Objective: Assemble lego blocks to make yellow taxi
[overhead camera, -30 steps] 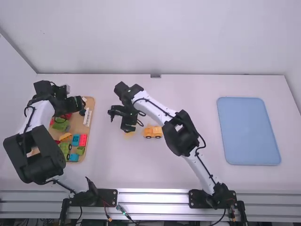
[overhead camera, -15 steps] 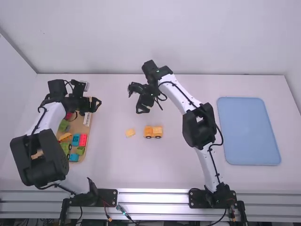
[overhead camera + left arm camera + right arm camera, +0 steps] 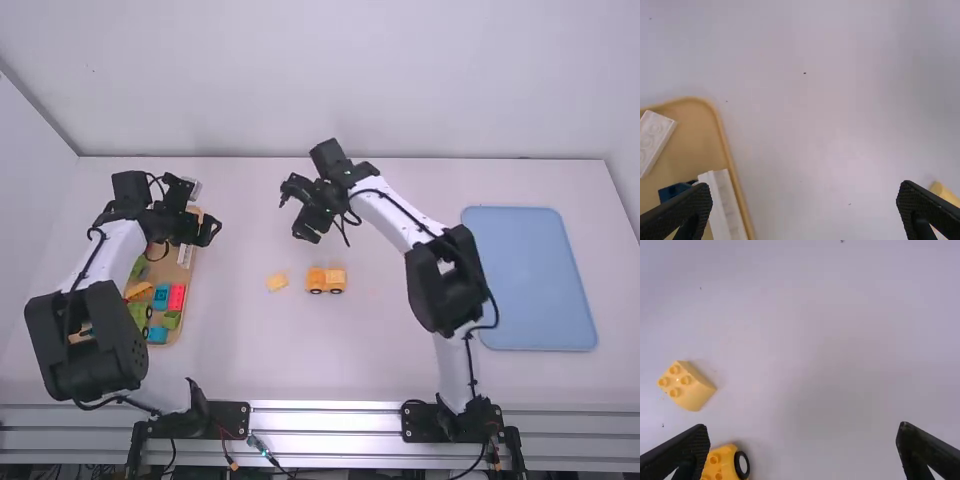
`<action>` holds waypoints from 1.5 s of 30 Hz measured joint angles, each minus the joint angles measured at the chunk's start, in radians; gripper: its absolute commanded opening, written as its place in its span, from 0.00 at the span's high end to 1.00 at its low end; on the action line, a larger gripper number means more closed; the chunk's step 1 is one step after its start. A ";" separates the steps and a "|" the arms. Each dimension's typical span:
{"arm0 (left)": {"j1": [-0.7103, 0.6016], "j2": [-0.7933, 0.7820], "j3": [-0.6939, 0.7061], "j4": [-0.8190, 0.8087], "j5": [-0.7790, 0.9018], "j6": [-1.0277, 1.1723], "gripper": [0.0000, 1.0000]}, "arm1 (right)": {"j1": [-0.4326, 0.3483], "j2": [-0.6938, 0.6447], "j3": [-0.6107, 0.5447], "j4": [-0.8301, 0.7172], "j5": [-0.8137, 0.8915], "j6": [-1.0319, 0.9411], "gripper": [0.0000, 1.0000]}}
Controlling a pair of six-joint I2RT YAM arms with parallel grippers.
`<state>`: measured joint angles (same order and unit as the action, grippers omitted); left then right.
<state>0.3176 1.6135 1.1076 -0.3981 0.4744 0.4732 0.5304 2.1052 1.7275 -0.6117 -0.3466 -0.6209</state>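
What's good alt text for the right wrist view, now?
A yellow four-stud block and, apart from it, a yellow wheeled piece, partly hidden by a black finger, sit on a white table; the right gripper is open and empty.

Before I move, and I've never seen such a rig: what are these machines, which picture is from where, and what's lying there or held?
These are two robot arms at a white table. The high view looks down from above and behind them; each wrist view comes from a camera on that arm's wrist. At the table's left sits a tray holding coloured blocks; near the middle lie a yellow block and, beside but apart, a yellow piece with wheels; at the right, a flat blue panel. The left gripper and right gripper are open, with nothing held.
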 measured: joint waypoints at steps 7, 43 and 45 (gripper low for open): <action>-0.057 0.000 0.000 -0.085 0.032 0.135 0.01 | -0.056 -0.428 -0.502 0.403 0.064 0.079 0.02; -0.576 0.255 0.075 -0.315 -0.378 0.242 0.01 | -0.275 -0.762 -1.179 0.972 0.109 0.124 0.01; -0.576 0.264 0.074 -0.309 -0.369 0.255 0.02 | -0.277 -0.762 -1.179 0.972 0.109 0.124 0.01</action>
<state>-0.2581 1.8771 1.1820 -0.7074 0.1055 0.7284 0.2531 1.3430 0.5484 0.3603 -0.2371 -0.4973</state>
